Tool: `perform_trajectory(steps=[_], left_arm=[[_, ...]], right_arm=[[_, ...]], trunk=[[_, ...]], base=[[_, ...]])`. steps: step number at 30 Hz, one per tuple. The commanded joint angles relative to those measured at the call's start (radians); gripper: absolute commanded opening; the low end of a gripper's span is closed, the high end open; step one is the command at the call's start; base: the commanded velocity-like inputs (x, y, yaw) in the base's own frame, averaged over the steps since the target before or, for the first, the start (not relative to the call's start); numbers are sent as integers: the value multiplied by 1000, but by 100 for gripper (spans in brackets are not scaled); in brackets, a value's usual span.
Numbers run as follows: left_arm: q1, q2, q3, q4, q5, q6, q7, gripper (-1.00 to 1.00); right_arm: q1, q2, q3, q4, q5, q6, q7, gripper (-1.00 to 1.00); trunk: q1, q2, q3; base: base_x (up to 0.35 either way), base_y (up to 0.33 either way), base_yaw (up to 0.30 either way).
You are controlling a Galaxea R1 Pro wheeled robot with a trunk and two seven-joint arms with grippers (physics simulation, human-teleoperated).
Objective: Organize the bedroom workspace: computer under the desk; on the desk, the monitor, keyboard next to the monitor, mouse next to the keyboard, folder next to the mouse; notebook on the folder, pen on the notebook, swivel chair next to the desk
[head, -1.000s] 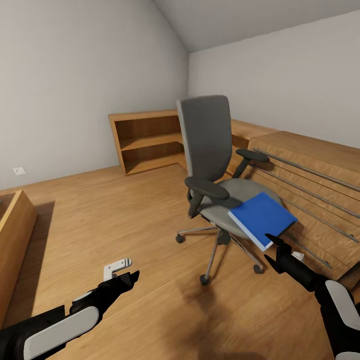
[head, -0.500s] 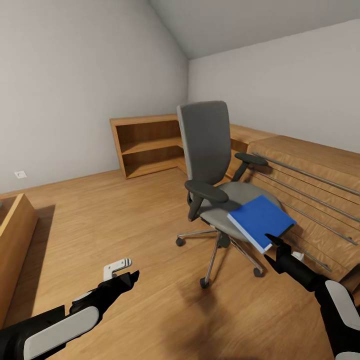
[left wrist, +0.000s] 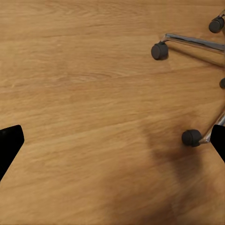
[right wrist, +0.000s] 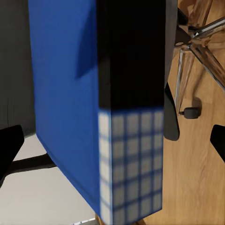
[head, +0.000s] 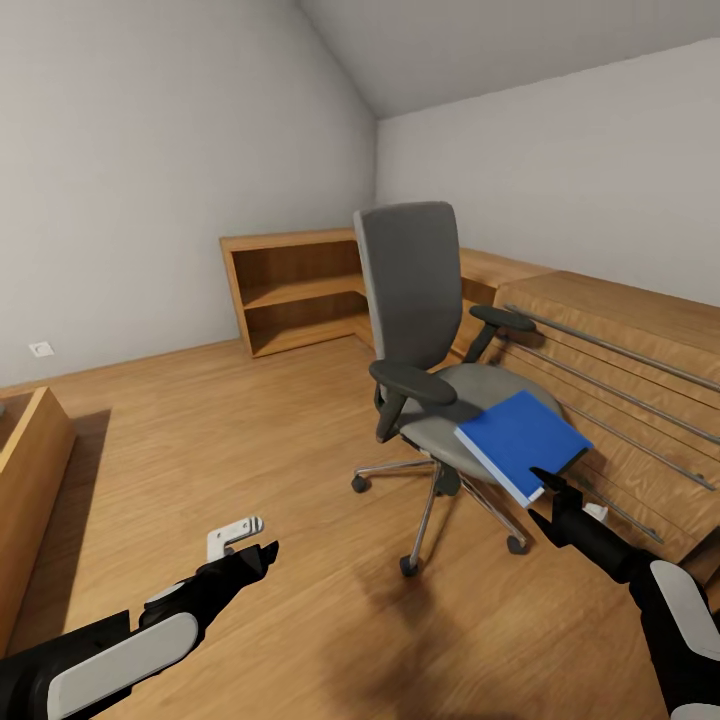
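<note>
Our right gripper (head: 541, 497) hangs spread just beside the folder's near corner, not gripping it; our left gripper (head: 262, 556) is spread over the wood floor (head: 250, 440) beside the chair. We count one swivel chair (head: 425, 340), one blue folder (head: 523, 440) overhanging its seat's front edge.
</note>
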Motion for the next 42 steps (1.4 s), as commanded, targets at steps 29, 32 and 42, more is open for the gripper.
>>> perform_trajectory(steps=[29,32,42], left_arm=[[-2,1,-5,-1,9,-7,0,100],[-2,1,-5,-1,9,-7,0,100],[-2,1,-5,-1,9,-7,0,100]], right_arm=[[-1,1,0,-1,-2,5,-2,100],[-1,1,2,-1,-2,6,-2,100],[-1,-2,39,-1,-1,7,-2,-100]], trunk=[[0,0,-1],[0,0,-1],[0,0,-1]], base=[[44,0,0],[0,0,0],[0,0,0]])
